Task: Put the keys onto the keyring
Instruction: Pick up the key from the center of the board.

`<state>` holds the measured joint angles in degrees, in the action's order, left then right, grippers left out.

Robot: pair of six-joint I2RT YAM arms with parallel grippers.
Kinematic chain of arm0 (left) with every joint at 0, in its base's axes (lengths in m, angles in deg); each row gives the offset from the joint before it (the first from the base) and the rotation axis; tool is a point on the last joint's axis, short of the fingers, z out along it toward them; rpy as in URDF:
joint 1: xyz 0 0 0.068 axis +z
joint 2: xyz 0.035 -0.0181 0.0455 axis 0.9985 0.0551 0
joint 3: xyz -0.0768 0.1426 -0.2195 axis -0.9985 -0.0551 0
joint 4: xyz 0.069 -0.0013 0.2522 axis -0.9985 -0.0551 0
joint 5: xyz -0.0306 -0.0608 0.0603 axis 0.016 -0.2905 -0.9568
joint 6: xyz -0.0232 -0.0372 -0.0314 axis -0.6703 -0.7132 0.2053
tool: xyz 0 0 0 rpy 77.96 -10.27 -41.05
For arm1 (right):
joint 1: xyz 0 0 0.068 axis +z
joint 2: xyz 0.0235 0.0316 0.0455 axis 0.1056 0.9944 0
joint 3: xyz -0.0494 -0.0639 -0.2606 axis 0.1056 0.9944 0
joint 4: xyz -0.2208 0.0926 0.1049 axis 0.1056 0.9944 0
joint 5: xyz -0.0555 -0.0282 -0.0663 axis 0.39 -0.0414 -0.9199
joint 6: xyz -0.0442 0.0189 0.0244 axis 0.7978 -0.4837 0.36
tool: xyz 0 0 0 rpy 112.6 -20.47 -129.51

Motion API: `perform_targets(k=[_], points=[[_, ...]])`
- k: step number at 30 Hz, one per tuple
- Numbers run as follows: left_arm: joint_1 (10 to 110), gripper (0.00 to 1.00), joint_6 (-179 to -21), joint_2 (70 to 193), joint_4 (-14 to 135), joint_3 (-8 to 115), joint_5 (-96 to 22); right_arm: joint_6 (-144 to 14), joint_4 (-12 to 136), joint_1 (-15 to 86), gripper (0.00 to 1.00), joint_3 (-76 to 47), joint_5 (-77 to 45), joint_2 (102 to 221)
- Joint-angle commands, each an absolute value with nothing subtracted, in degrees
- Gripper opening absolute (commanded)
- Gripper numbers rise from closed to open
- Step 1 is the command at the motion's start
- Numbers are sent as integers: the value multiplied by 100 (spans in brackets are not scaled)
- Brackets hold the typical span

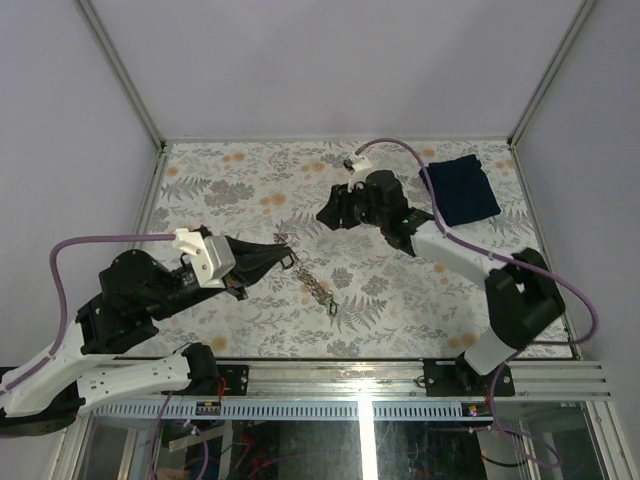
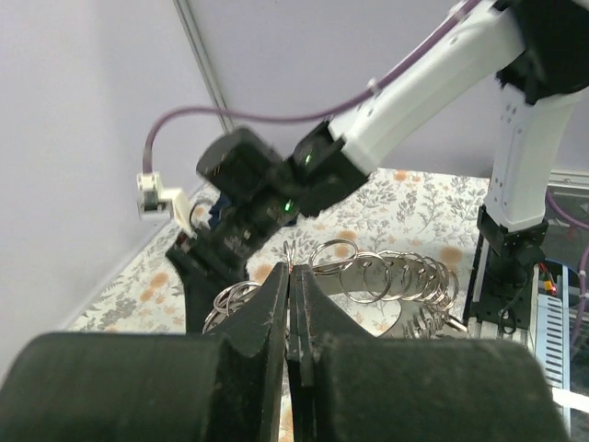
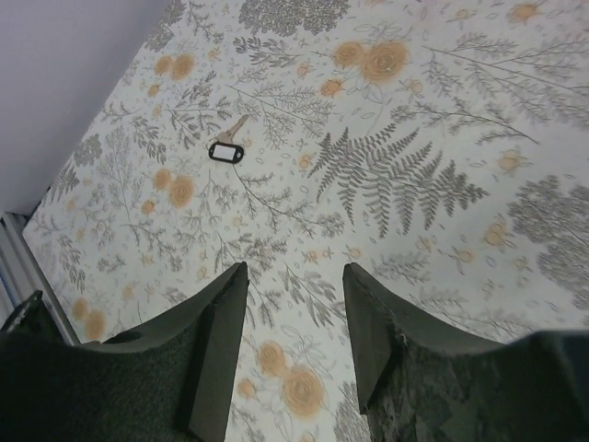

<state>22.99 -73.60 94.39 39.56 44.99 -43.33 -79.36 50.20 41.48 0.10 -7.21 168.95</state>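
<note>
My left gripper [image 1: 289,258] is shut on one ring of the keyring [image 1: 318,287], a silvery chain of linked rings that hangs from the jaws well above the table. In the left wrist view the closed jaws of the left gripper [image 2: 293,272] pinch a ring, and the keyring's other rings [image 2: 396,276] fan out to the right. One small key [image 3: 226,150] with a black head lies flat on the table, ahead and left of my right gripper [image 3: 294,276], which is open and empty above the table. From above, the right gripper [image 1: 326,213] hovers just beyond the left one. Other keys are not visible.
A dark blue folded cloth [image 1: 465,188] lies at the back right. The table [image 1: 240,180] has a floral cover and a metal frame rail [image 1: 400,375] along the near edge. The right arm [image 2: 414,101] reaches across in the left wrist view.
</note>
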Motion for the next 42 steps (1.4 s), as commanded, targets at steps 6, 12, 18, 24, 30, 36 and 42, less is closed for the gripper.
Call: perform_targets(k=[6,12,18,24,30,36,42], points=[[2326,0,-7157,9516,3744,5138,-4693,-9094,3937,5148,54,-1618,-1325,18996],[2331,0,-7185,9427,3642,5169,-4875,-9562,3736,5617,53,-2520,-1682,20228],[2327,0,-7212,9362,3554,5093,-4995,-9790,3763,5922,52,-3340,-1999,21091],[2328,0,-7235,9303,3506,5068,-5001,-9928,3941,6135,49,-4078,-2472,21655],[2323,0,-7197,9265,3497,5039,-5006,-10056,4226,6240,46,-4607,-2747,22138],[2325,0,-7188,9240,3480,5019,-5024,-9989,4716,6294,46,-5196,-2841,22524],[2329,0,-7191,9169,3462,4986,-5034,-9918,4924,6345,46,-5389,-2987,22702]])
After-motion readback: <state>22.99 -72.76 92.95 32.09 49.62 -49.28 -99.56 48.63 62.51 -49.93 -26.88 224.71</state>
